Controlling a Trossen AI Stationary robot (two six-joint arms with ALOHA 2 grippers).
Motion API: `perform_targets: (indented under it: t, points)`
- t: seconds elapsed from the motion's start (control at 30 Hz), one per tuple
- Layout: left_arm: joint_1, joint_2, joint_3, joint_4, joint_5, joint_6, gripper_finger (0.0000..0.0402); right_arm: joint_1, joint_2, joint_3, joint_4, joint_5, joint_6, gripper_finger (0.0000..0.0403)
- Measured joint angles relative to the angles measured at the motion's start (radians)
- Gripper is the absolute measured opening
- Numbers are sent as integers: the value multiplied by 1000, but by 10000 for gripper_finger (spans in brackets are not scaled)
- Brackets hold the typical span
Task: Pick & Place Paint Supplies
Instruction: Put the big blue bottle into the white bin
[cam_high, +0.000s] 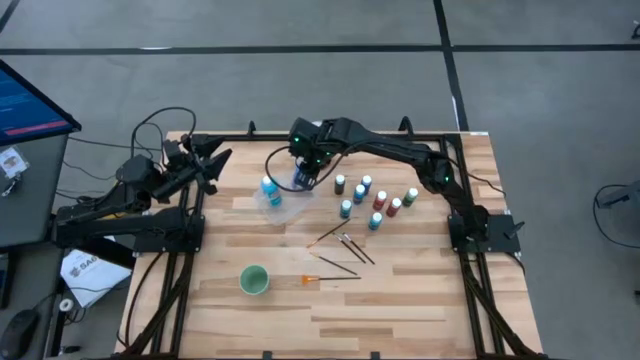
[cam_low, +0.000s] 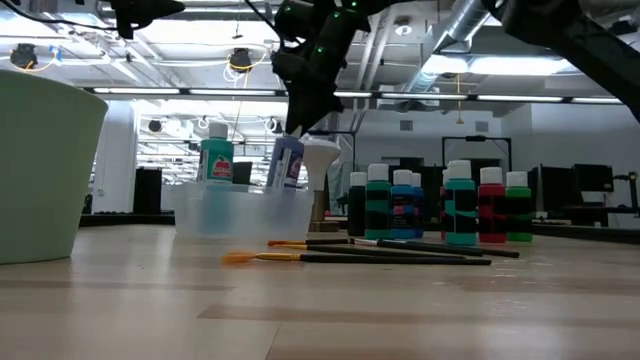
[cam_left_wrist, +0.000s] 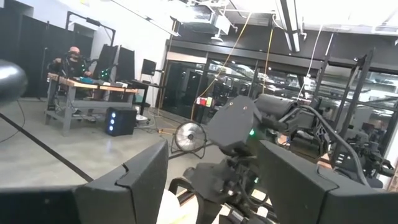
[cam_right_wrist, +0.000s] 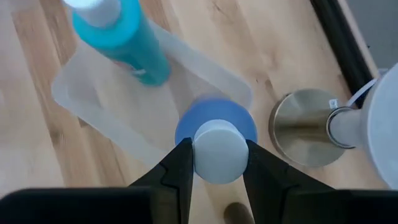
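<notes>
the right tool pinches a blue bottle's white cap, bottle hanging just over the clear tray.

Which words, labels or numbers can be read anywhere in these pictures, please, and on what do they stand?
None can be read.
The blue bottle in the right gripper has a label, too blurred to read.
The teal bottle in the clear tray: label unreadable.
The paper beside the table carries dark print, too small to read.
</notes>
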Motion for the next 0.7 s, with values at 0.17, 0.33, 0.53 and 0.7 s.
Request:
perform_targets:
  t: [0.17,0.33,0.53,0.7]
  points:
    - [0,0,0,0,-4,1,231,-1,9,3,16,-2,0,103]
    - [0,0,0,2,-4,0,231,-3,16,2,5,1,-14,105]
    - [0,0,0,5,-4,-1,231,-1,15,3,43,2,-21,151]
    - [0,0,0,7,-3,-1,231,-5,15,3,50,1,-71,157]
